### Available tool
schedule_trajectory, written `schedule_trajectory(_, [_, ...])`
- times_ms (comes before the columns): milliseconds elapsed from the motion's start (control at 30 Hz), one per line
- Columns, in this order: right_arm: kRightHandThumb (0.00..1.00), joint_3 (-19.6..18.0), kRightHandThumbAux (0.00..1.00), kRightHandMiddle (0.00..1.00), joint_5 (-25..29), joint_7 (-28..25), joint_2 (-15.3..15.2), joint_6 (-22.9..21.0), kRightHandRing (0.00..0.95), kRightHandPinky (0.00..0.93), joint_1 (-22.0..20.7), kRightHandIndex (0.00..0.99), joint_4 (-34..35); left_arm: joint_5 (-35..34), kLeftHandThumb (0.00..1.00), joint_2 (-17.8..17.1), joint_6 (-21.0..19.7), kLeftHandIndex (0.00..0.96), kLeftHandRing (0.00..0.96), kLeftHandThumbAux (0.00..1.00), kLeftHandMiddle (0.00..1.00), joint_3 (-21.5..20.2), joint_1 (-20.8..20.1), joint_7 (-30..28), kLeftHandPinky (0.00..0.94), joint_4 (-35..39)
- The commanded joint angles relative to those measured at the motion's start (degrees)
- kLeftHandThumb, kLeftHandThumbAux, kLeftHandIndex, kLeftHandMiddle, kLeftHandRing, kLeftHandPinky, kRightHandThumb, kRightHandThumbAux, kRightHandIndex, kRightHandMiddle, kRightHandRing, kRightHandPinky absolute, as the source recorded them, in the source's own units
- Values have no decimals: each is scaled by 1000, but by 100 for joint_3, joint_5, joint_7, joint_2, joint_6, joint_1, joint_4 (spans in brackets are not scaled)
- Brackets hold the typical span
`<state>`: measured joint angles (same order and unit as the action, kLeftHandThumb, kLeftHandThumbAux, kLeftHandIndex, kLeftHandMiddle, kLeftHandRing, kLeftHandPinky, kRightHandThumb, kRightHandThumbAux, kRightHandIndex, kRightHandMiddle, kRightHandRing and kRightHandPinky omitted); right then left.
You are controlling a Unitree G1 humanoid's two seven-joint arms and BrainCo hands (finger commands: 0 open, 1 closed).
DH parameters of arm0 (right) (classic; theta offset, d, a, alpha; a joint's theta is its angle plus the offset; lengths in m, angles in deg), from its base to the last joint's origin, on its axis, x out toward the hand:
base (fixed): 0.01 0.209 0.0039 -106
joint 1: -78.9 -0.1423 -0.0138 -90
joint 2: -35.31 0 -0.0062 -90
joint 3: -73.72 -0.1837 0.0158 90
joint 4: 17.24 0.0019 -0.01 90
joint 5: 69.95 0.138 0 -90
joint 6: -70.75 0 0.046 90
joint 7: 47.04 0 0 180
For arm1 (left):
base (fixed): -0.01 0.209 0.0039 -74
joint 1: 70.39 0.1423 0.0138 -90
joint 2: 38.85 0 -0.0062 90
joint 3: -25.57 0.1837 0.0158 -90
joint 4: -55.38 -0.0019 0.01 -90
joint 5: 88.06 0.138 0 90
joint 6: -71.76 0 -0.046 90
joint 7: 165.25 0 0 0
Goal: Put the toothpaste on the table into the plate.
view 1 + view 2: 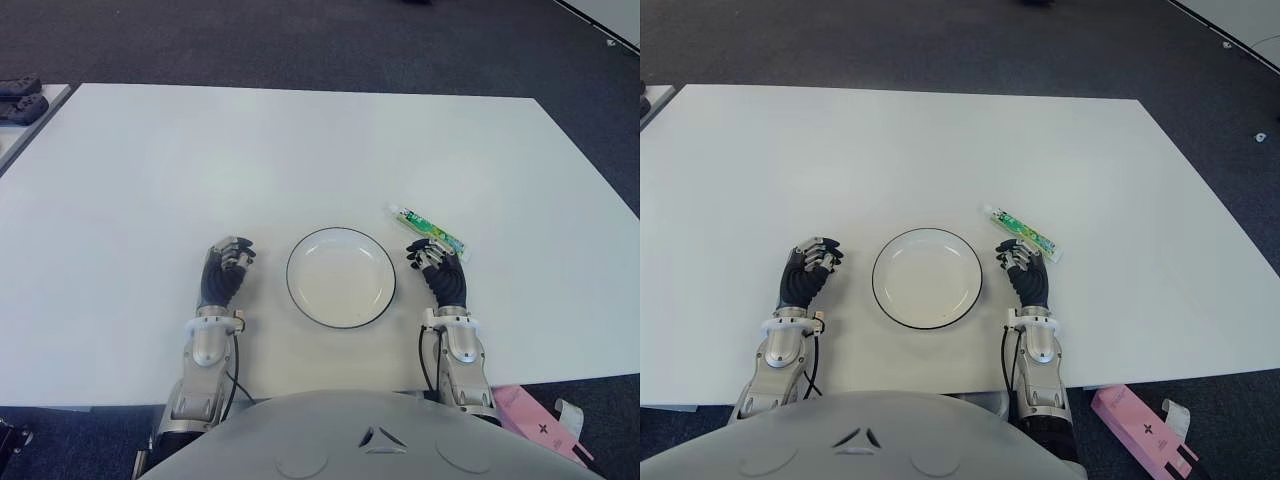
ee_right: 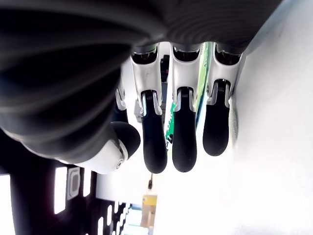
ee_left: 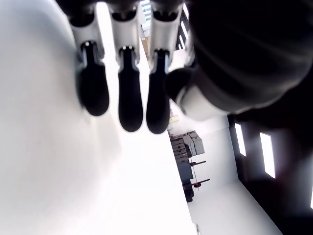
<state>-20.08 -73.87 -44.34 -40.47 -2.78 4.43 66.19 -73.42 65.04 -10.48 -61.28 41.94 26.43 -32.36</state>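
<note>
A small green and white toothpaste tube (image 1: 428,228) lies flat on the white table (image 1: 300,160), just right of an empty white plate with a dark rim (image 1: 341,277). My right hand (image 1: 428,254) shows right of the plate, its knuckles beside the tube's near end. The right wrist view shows its fingers (image 2: 183,142) relaxed and holding nothing, with the green tube (image 2: 202,78) visible beyond them. My left hand (image 1: 233,256) shows left of the plate, idle, its fingers (image 3: 129,93) loosely curled and empty.
Dark controllers (image 1: 20,100) sit on a side surface at the far left. A pink box (image 1: 540,425) lies on the dark floor off the table's near right corner. The table's front edge runs just behind my wrists.
</note>
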Motion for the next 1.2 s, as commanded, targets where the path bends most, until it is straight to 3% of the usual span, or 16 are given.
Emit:
schedule_trajectory(33, [706, -36, 724, 491, 92, -21, -11, 70, 491, 498, 16, 427, -11, 42, 699, 35, -24, 427, 526, 724, 509, 43, 73, 17, 541, -24])
schedule_trajectory(433, [708, -60, 724, 489, 123, 3, 32, 42, 486, 488, 69, 428, 277, 60, 696, 35, -27, 426, 542, 724, 524, 78, 116, -3, 548, 9])
schedule_trajectory(633, [707, -149, 725, 490, -13, 203, 18, -45, 483, 481, -102, 428, 511, 67, 697, 45, -43, 426, 536, 724, 521, 91, 125, -8, 543, 27])
schedule_trajectory(967, [703, -192, 727, 462, -309, 88, -467, 24, 455, 455, -660, 420, 1089, 76, 699, 47, -109, 426, 524, 724, 505, 72, 93, -3, 532, 30])
schedule_trajectory(1000, [703, -223, 727, 457, -338, -7, -636, 11, 451, 450, -758, 419, 1044, 82, 699, 43, -105, 426, 523, 724, 505, 69, 89, 0, 530, 25])
schedule_trajectory(1067, [699, -285, 725, 372, -398, -201, -963, -96, 371, 377, -939, 412, 985, 98, 699, 39, -102, 426, 516, 724, 501, 65, 83, 6, 521, 22])
schedule_trajectory(1133, [609, -328, 669, 216, -452, -363, -1226, -235, 211, 232, -1074, 256, 960, 114, 699, 39, -105, 426, 513, 724, 499, 61, 80, 10, 520, 23])
schedule_trajectory(1200, [574, -346, 639, 128, -542, -438, -1442, -219, 115, 143, -1216, 187, 822, 118, 698, 35, -108, 425, 513, 724, 499, 58, 81, 2, 522, 26])
